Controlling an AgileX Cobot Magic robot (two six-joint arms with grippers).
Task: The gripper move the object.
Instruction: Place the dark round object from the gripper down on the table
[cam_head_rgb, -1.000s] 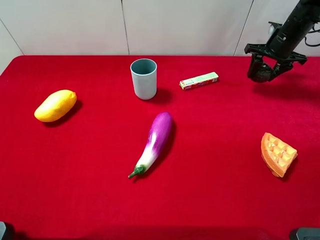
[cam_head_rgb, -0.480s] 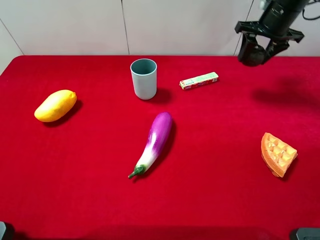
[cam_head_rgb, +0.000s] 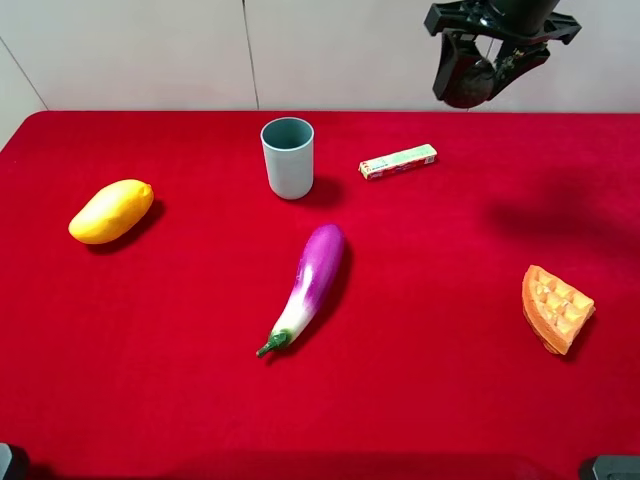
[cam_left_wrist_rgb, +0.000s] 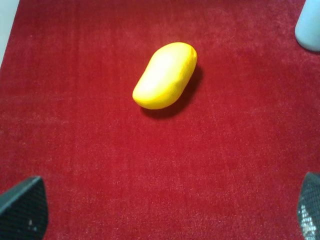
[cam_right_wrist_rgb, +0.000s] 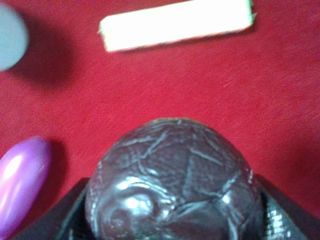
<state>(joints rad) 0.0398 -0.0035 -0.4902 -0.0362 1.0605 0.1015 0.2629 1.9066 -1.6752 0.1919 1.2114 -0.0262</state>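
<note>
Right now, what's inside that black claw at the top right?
A dark, wrinkled ball, clamped in the right gripper above the red table. The claw hides the ball's upper part.

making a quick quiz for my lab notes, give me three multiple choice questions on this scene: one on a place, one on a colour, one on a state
1. Where is the ball?
A. in the right hand, held above the table
B. resting on it
C. on the floor

2. What colour is the cup?
A. yellow
B. grey-blue
C. purple

3. How does the cup stand?
A. upright, mouth up
B. on its side
C. upside down

Answers:
1 A: the wrist view shows the hand closed around the ball, and the high view shows it up by the wall.
2 B: its wall and rim are pale grey-blue.
3 A: its round open rim faces up.
</note>
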